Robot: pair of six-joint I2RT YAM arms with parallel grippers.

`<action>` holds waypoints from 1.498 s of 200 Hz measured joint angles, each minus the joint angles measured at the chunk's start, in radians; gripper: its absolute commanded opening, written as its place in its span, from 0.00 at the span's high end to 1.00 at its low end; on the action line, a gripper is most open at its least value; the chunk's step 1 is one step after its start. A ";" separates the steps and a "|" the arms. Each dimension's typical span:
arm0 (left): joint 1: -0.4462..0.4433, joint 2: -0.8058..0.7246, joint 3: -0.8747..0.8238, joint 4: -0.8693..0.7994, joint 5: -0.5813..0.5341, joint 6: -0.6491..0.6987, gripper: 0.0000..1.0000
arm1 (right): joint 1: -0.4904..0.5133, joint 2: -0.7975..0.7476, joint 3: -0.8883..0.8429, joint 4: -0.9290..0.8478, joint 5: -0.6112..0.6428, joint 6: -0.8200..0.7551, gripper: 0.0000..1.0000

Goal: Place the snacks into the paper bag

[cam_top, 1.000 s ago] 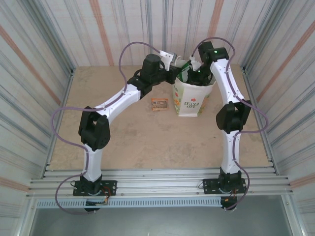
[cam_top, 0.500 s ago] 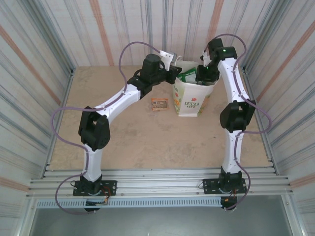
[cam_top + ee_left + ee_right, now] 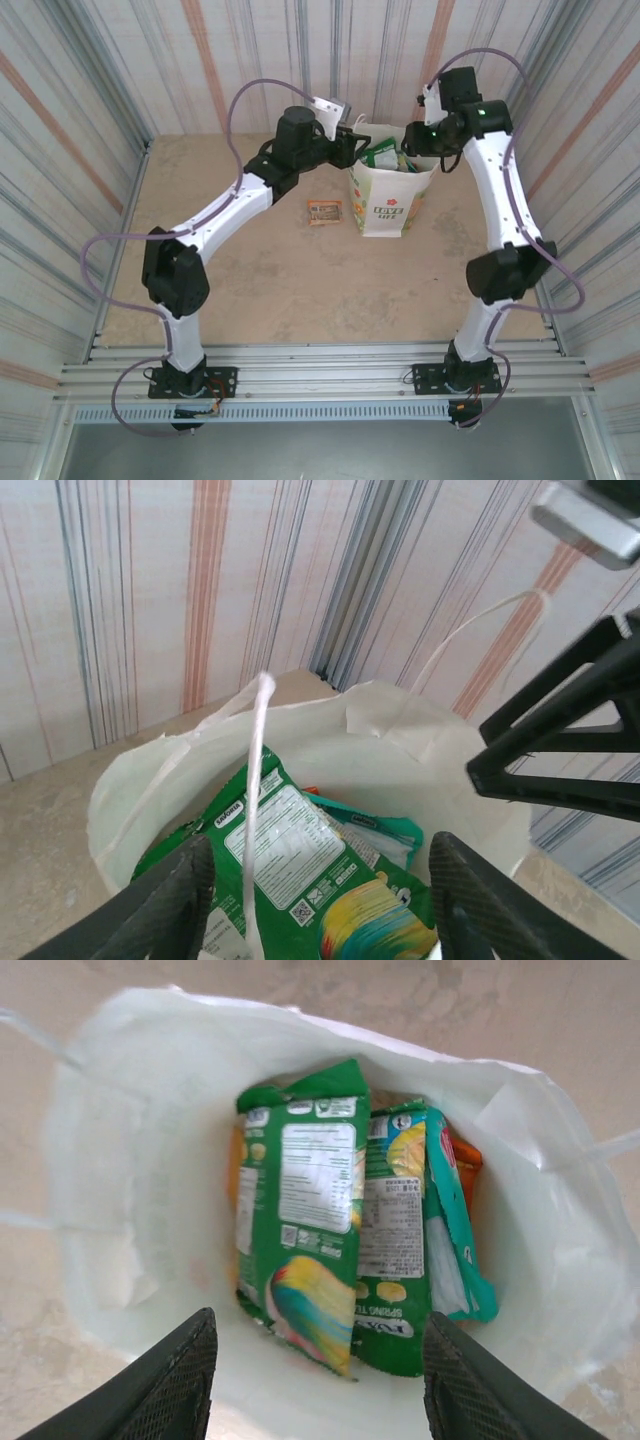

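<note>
The paper bag [image 3: 385, 210] stands upright at the back of the table. Inside it, in the right wrist view, two green snacks [image 3: 300, 1220] [image 3: 392, 1250] stand beside a teal one [image 3: 455, 1250] and an orange one [image 3: 466, 1165]. My right gripper [image 3: 320, 1390] hangs open above the bag's mouth, holding nothing; from above the right gripper [image 3: 414, 140] is over the bag's far right rim. My left gripper [image 3: 320, 910] is open at the bag's left rim, the white string handle [image 3: 255, 780] loose between its fingers. A tiny orange packet [image 3: 324, 211] lies on the table left of the bag.
Striped walls [image 3: 90, 120] close in the table on three sides. The bag's other string handle [image 3: 470, 630] arcs up at the far side. Bare tabletop [image 3: 300, 290] spreads in front of the bag.
My right gripper has opened and risen out of the bag's mouth, leaving a green packet inside. My left gripper has opened off the string handle and its arm has lifted.
</note>
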 measured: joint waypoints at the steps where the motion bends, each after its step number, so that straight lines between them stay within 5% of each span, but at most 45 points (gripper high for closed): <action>1: 0.000 -0.003 -0.002 -0.001 -0.001 0.000 0.37 | 0.000 -0.007 -0.007 0.003 -0.001 0.000 0.44; 75: 0.026 -0.239 -0.189 -0.079 -0.034 -0.010 0.37 | 0.000 -0.418 -0.573 0.275 -0.152 0.052 0.46; 159: 0.145 -0.348 -0.534 -0.167 -0.013 -0.163 0.44 | 0.035 -0.675 -1.093 0.584 -0.312 0.133 0.49; 230: 0.154 -0.192 -0.548 -0.200 0.005 -0.221 0.45 | 0.079 -0.700 -1.336 0.804 -0.347 0.204 0.49; 299: 0.154 0.012 -0.375 -0.259 0.001 -0.231 0.45 | 0.092 -0.711 -1.377 0.893 -0.346 0.210 0.50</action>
